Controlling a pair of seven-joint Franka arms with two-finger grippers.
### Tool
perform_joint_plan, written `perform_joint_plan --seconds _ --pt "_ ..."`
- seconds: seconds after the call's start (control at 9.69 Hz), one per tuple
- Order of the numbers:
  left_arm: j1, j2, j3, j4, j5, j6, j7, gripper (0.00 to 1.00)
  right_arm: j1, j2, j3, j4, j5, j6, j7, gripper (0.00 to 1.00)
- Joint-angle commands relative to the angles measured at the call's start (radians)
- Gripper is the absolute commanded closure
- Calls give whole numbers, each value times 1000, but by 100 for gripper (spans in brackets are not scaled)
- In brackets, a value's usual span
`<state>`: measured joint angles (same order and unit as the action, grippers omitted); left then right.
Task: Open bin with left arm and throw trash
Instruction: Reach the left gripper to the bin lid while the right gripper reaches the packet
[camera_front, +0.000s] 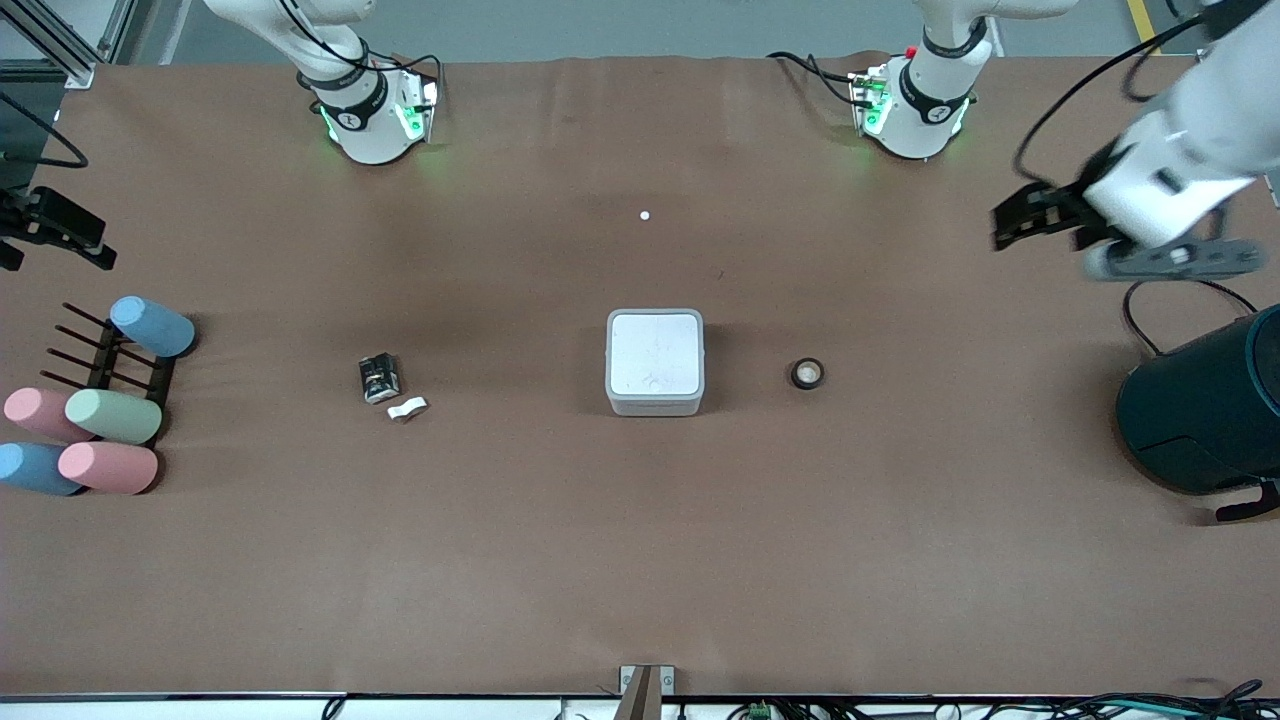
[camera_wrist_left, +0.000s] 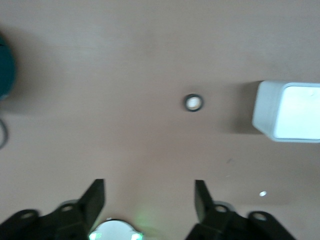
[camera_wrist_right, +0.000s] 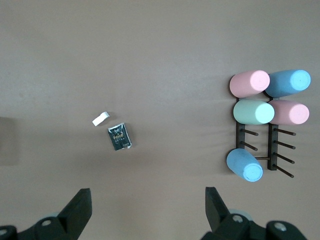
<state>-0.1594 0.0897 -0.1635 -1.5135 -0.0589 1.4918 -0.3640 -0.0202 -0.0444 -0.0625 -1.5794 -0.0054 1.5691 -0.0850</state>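
Note:
The white square bin (camera_front: 655, 362) stands mid-table with its flat lid shut; it also shows in the left wrist view (camera_wrist_left: 295, 111). The black ring (camera_front: 807, 373) lies beside it toward the left arm's end and shows in the left wrist view (camera_wrist_left: 193, 102). The foil packet (camera_front: 379, 378) and the white scrap (camera_front: 407, 409) lie toward the right arm's end; both show in the right wrist view, packet (camera_wrist_right: 119, 136) and scrap (camera_wrist_right: 101, 119). My left gripper (camera_front: 1005, 228) (camera_wrist_left: 150, 187) is open and empty, up in the air near the teal cylinder. My right gripper (camera_front: 92, 245) (camera_wrist_right: 148, 197) is open and empty over the table's edge beside the rack.
A large dark teal cylinder (camera_front: 1200, 410) stands at the left arm's end. A black peg rack (camera_front: 110, 365) with several pastel cylinders (camera_wrist_right: 252, 111) sits at the right arm's end. A small white dot (camera_front: 644, 215) lies farther from the front camera than the bin.

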Motion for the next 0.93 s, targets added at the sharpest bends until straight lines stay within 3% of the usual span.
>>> perform_joint_plan --seconds 0.0,0.1,0.31,0.52,0.72,0.83 --pt "-59 120 -101 1 7 120 -184 92 0 -23 12 -42 -1 8 17 0" --pt "-134 186 -108 1 36 193 -288 100 17 -23 13 -68 -1 18 19 0" --pt "-237 304 -108 4 108 324 -319 100 63 -25 13 -135 -1 83 19 0" --pt "-273 402 -108 7 165 454 -322 100 115 -20 13 -189 -1 139 68 0" --pt "-301 446 -108 12 205 522 -337 100 135 -14 15 -319 -1 311 68 1" --pt "-314 468 -108 16 203 591 -339 100 164 -3 15 -324 -1 318 67 1"
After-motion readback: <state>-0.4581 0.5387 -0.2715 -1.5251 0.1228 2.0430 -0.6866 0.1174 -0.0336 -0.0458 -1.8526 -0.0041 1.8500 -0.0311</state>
